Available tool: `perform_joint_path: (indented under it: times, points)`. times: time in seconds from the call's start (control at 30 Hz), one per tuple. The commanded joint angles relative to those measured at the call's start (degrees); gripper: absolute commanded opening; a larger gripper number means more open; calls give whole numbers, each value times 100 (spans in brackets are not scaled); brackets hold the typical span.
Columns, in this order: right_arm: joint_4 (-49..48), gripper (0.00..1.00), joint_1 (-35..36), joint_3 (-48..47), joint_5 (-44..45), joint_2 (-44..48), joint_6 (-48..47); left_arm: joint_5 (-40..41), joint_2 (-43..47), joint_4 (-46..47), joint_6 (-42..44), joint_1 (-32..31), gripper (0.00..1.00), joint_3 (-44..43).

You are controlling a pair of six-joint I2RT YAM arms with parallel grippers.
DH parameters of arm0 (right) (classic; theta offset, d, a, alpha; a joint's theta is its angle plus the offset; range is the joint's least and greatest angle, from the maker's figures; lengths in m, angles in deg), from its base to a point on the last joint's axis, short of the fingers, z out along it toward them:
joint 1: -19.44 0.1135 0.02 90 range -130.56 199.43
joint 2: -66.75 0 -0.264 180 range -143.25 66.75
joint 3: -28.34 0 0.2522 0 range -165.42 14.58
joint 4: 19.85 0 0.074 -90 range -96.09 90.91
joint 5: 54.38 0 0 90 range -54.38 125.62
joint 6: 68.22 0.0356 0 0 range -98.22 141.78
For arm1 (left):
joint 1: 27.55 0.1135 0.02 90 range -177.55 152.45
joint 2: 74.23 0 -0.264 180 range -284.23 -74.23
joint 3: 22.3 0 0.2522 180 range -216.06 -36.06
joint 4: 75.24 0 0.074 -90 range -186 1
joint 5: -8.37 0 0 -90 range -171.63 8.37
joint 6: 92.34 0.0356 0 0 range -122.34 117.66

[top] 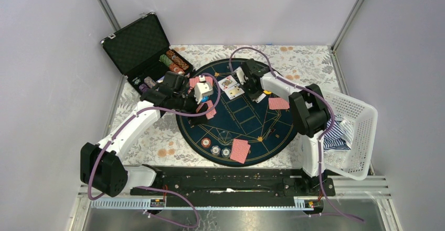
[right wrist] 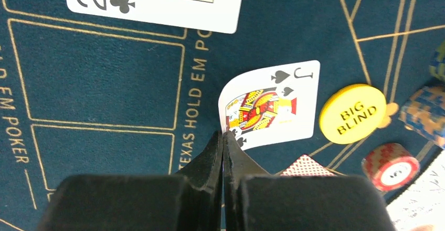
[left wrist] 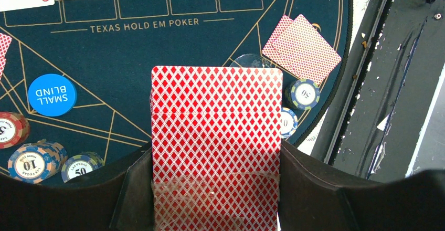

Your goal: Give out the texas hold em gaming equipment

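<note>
My left pincer (left wrist: 215,165) pinches red-backed card deck (left wrist: 216,110); top cards may slip forward. Right pincer (right wrist: 223,136), pressed together at white jack-of-spades card (right wrist: 278,102), may drag it.

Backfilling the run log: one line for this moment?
left gripper: holding card deck | right gripper: shut on jack of spades | both over poker mat

Left cam: red diamond-backed card stack (left wrist: 216,136) is covering half a blue-and-white striped chip (left wrist: 289,123). Right cam: frame edge is cropping the white two-of-clubs card (right wrist: 157,10); right gripper's black fingers (right wrist: 212,160) are hiding part of a red-backed card (right wrist: 307,166).
</note>
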Motion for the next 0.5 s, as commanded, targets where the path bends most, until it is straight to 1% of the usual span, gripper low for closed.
perform_joint_path:
  times: [0.0,0.13,0.47]
  points:
    - [160,0,166,-315,-339,-176,355,-203,114,290,38,11,0,-200]
    - [156,0,310,-403,-366,-310,502,-192,103,289,36,11,0,-207]
    - [356,0,367,-630,-972,-560,1010,-206,95,288,42,11,0,-227]
